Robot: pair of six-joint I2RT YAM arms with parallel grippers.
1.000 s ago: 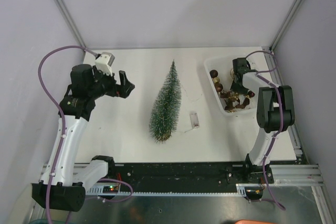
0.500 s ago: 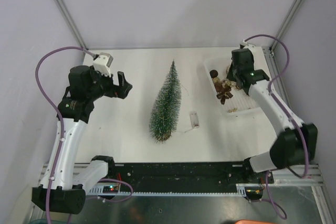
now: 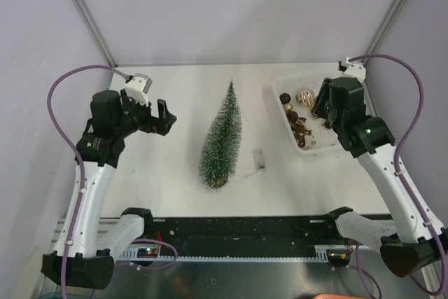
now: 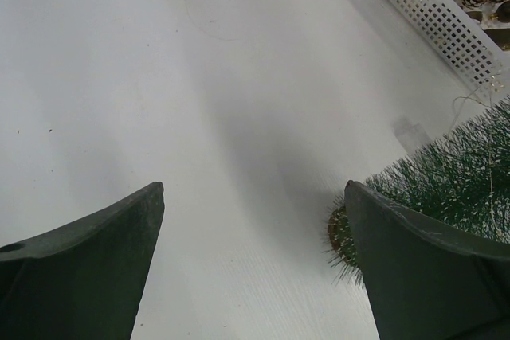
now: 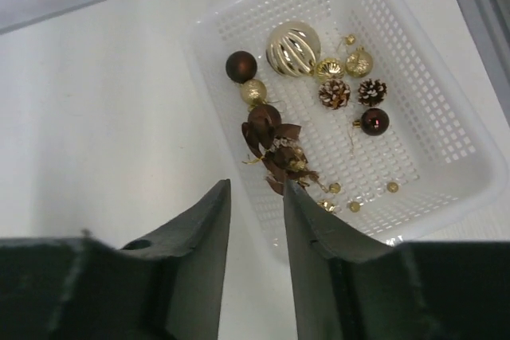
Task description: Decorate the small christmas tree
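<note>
Since half a second earlier my right arm had swung its elbow out towards the near edge and drawn the right gripper point(image 5: 256, 189) back above the white basket point(image 5: 422, 109). That uncovered a striped gold bauble point(image 5: 292, 48), while the left arm had hardly stirred. The small christmas tree point(image 3: 221, 138) stood upright on the table point(image 3: 168, 166) about midway between the arms. Its long axis ran upward, with the tip pointing up and the brown base on the table. The basket sat right of the tree, farther back than its base. The left gripper point(image 4: 255, 189) hung left of the tree with its fingers spread wide on nothing. The right fingers stood a narrow gap apart, also empty. The left wrist view cut off all but the tree's base end. I couldn't make out the small clear item point(image 3: 259, 160) just right of the tree.
</note>
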